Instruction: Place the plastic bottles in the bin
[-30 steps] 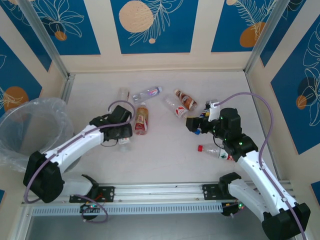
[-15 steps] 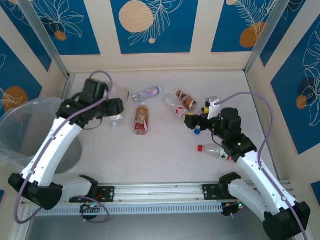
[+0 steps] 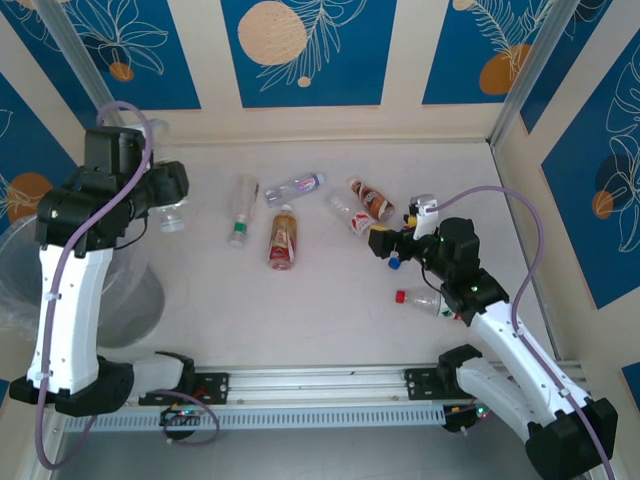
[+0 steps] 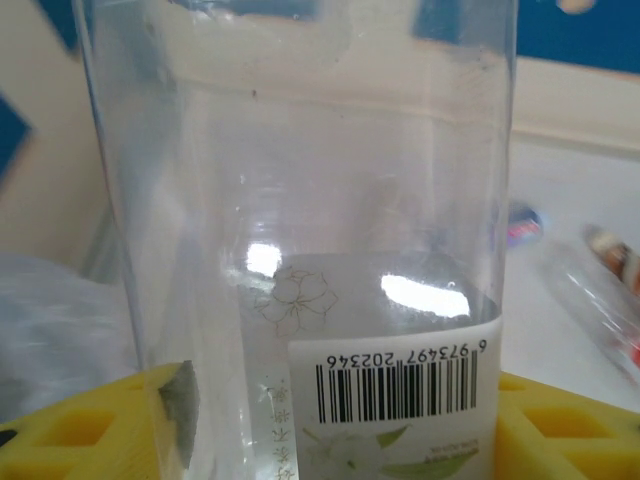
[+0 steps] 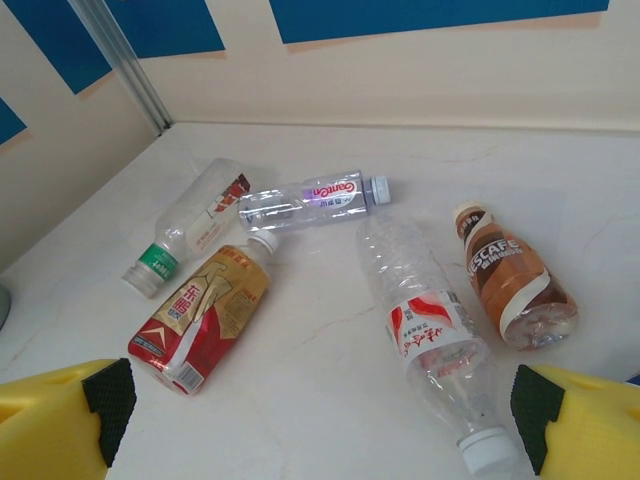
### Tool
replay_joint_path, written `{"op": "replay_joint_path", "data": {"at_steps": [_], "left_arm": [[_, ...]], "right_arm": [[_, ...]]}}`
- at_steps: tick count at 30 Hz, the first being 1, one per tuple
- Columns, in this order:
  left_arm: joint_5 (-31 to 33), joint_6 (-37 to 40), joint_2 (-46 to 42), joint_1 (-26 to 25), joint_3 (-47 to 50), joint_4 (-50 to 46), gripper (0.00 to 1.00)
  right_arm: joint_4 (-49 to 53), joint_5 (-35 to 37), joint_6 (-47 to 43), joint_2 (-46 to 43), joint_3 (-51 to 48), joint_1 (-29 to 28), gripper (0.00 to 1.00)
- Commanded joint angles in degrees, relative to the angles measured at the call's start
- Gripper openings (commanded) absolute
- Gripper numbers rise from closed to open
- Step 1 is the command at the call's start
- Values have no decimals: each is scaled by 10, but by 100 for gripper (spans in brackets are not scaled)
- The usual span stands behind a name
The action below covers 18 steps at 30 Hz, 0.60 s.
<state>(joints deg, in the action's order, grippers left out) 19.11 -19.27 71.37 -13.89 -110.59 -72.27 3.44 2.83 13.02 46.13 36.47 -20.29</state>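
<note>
The table (image 3: 330, 320) is walled on three sides, and the bin (image 3: 20, 285) sits at its left edge. The left arm rises beside the bin, its left pincer (image 3: 170, 198) clamped on a clear bottle (image 3: 173, 216) with a barcode label (image 4: 400, 380). That bottle does not yet hang over the rim.

The right pincer (image 3: 385, 245) hovers well above the table, its fingers (image 5: 60, 420) wide apart and empty. Five bottles lie loose mid-table:
- a crushed white-capped bottle (image 5: 430, 340)
- a red bottle (image 5: 200, 315)
- a Nescafe bottle (image 5: 510, 275)
- a Ganten bottle (image 5: 310, 200)
- a green-capped bottle (image 5: 190, 225)

The Ganten bottle's base touches the green-capped one. A red-capped bottle (image 3: 428, 302) lies part-hidden under the right arm. A blue cap (image 3: 395, 265) shows just beside the right pincer.
</note>
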Motion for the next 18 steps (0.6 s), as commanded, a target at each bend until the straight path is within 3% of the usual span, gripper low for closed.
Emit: {"op": "replay_joint_path", "data": {"at_steps": [1,8,14,18], "left_arm": [[157,12,-43,11,-14,-4,59],[342,23,-132,17,98,100,61],[402,1,-155,29,144,99,62],[392,-8,-166,61,186,108,61]], "right_arm": [[-20,11,-26,9,10,-4,99],[-56,-12,-33,41,22,-1,99],[-59,-30,-39,69,43,-1,99],[-56,-39,-45,78,48,0,99]]}}
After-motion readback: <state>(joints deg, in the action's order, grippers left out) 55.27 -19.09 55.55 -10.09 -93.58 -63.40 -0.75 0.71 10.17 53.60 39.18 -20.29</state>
